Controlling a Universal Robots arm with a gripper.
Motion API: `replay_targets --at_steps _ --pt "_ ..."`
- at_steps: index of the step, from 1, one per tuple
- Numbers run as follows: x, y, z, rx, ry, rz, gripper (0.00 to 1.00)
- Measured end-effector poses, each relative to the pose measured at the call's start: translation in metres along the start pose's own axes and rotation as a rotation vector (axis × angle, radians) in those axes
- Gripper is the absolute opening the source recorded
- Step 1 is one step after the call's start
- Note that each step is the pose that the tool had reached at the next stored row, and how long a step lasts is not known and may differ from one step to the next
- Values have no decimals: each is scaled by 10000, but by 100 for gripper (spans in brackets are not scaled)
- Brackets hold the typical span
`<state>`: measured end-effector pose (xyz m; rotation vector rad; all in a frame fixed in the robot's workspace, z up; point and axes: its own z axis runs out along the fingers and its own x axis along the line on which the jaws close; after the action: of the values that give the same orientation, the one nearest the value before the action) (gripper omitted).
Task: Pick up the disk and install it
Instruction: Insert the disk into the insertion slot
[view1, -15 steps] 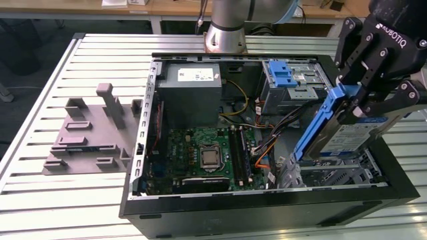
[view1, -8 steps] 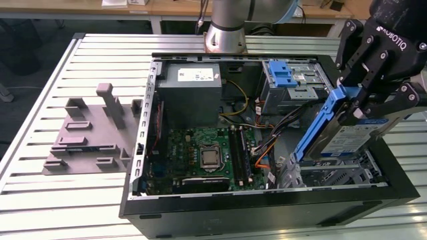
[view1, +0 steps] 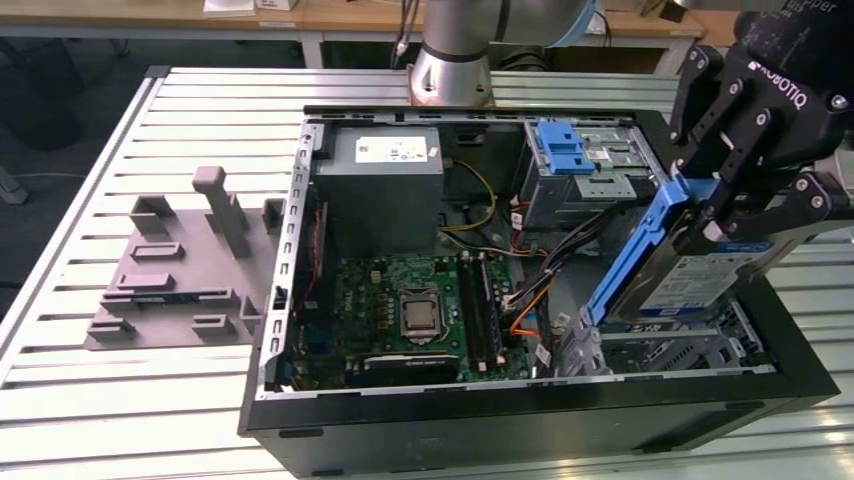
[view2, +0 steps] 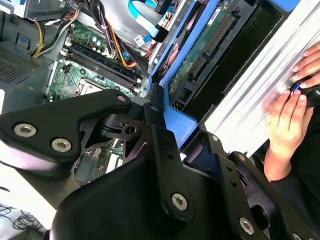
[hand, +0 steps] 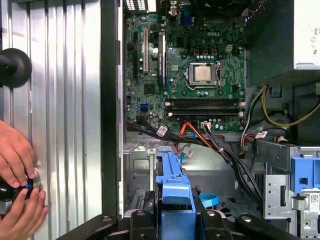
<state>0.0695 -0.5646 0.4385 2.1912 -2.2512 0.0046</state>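
claw (view1: 722, 214) clamped on the disk (view1: 683, 284), which hangs tilted below it, long axis aimed down at the metal drive cage (view1: 667, 350) on the exterior view's right of the PC case (view1: 400, 425).

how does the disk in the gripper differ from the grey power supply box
The disk is smaller, blue-framed and held tilted in the gripper over the computer case; the power supply is larger, plain grey and sits flat inside it. Both are rectangular, each with a white label.
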Motion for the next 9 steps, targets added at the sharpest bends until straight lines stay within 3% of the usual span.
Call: replay_targets --at_steps 9 --pt "0 -1 43 0 -1 0 36"
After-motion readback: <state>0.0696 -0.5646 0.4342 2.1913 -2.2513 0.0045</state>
